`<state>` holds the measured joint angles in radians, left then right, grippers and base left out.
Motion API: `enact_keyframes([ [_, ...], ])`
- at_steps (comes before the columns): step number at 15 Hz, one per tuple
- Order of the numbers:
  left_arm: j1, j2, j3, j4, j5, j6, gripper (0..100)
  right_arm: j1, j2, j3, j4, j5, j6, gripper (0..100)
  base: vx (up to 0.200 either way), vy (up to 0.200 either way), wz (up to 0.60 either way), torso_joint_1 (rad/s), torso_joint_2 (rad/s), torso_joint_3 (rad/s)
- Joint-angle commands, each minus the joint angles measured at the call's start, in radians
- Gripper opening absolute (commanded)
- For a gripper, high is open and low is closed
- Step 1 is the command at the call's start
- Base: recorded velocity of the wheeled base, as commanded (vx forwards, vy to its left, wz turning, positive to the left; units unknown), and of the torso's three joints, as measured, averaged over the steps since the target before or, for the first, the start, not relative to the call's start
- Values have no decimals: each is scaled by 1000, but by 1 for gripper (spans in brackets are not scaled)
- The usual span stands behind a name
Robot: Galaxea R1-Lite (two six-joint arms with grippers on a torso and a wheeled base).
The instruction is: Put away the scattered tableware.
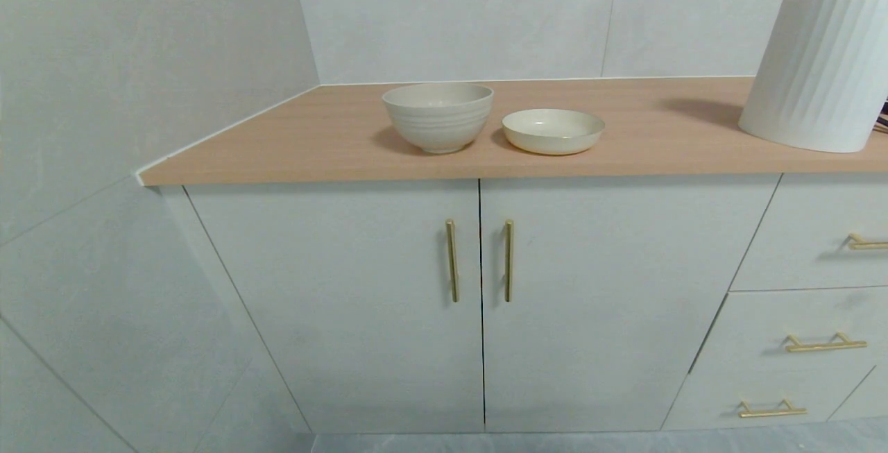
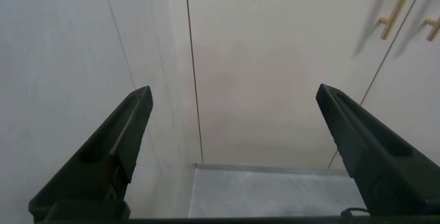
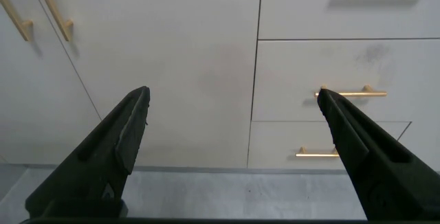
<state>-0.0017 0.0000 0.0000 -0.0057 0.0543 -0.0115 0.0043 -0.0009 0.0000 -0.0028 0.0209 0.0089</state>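
A deep beige bowl (image 1: 438, 116) stands on the wooden countertop (image 1: 312, 141) above the left cabinet door. Just right of it, a little apart, sits a shallow cream dish (image 1: 553, 130). My left gripper (image 2: 234, 100) is open, low down, facing the left cabinet door (image 2: 275, 73) and the wall corner beside it. My right gripper (image 3: 234, 100) is open too, low in front of the right cabinet door (image 3: 165, 66) and the drawers (image 3: 344, 73). Nothing is between either pair of fingers.
A tall white ribbed container (image 1: 818, 64) stands at the right of the countertop. Below are two closed cabinet doors with gold handles (image 1: 452, 260) (image 1: 508, 260) and drawers (image 1: 798, 349) to the right. A tiled wall (image 1: 104, 161) closes off the left side.
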Motion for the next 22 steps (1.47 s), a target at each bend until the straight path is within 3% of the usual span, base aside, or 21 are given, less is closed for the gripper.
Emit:
enact_keyframes([
  [1,0,2,0,0,1,-1,100,0,1,0,0,1,0,100,0,0,0,0,0,0],
  [11,0,2,0,0,1,-1,100,0,1,-9,-5,7,-1,100,0,0,0,0,0,0],
  [13,0,2,0,0,1,-1,100,0,16,-147,9,105,48,100,0,0,0,0,0,0],
  [16,0,2,0,0,1,-1,100,2,117,-153,98,217,49,100,0,0,0,0,0,0],
  [22,0,2,0,0,1,-1,100,62,440,-196,96,352,46,100,-33,0,0,0,2,0],
])
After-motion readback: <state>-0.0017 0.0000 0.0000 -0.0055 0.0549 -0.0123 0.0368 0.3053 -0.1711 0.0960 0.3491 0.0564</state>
